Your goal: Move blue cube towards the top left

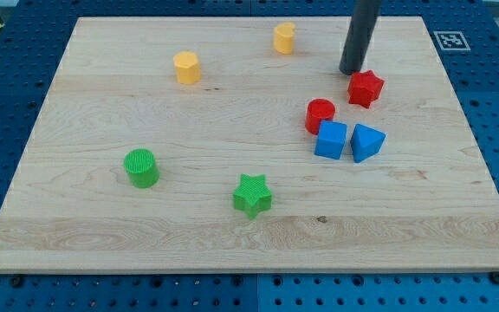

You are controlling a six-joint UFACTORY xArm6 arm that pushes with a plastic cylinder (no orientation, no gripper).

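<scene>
The blue cube (330, 139) sits right of the board's centre. A red cylinder (320, 114) touches its upper left and a blue triangular block (366, 141) stands just to its right. My tip (351, 70) is above them, right next to the upper left of a red star block (365, 87). The tip is well apart from the blue cube.
A yellow hexagonal block (186, 67) and a yellow heart-shaped block stand near the view's top. A green cylinder (141, 167) is at the lower left and a green star (252, 195) at the lower middle. The wooden board (102, 234) lies on a blue pegboard.
</scene>
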